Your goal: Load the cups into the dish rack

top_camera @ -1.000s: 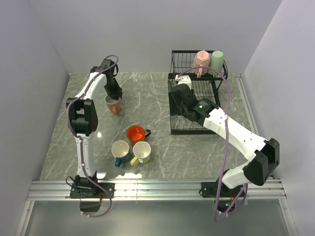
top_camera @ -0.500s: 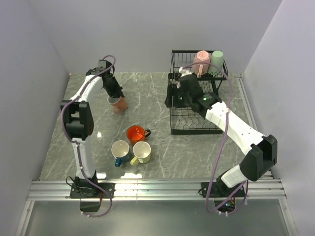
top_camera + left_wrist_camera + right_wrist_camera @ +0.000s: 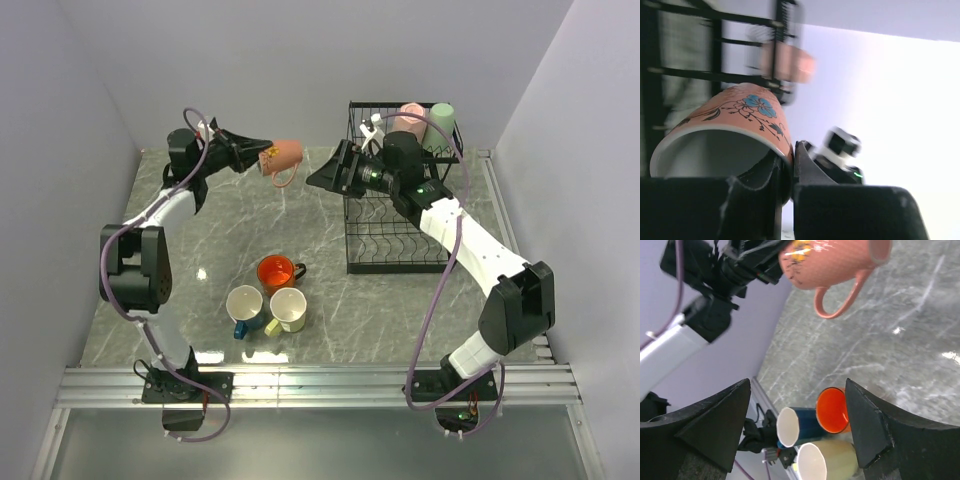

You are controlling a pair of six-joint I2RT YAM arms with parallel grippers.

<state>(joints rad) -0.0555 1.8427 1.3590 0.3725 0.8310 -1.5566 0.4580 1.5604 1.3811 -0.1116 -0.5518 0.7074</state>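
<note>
My left gripper is shut on the rim of a pink mug and holds it on its side in the air, left of the black wire dish rack. In the left wrist view the fingers pinch the wall of this flowered mug. My right gripper is open and empty, pointing at the mug from the rack side; the mug shows in its view. A pink mug and a pale green mug sit in the upper basket. Orange, blue and pale yellow mugs stand on the table.
The marble table is walled on the left, back and right. The three table mugs cluster at front centre, also in the right wrist view: orange, blue, yellow. The rack stands at the back right.
My left arm lifted the pink mug off the table and swung it up and right toward the rack. My right arm turned from the rack leftward to face the mug.
</note>
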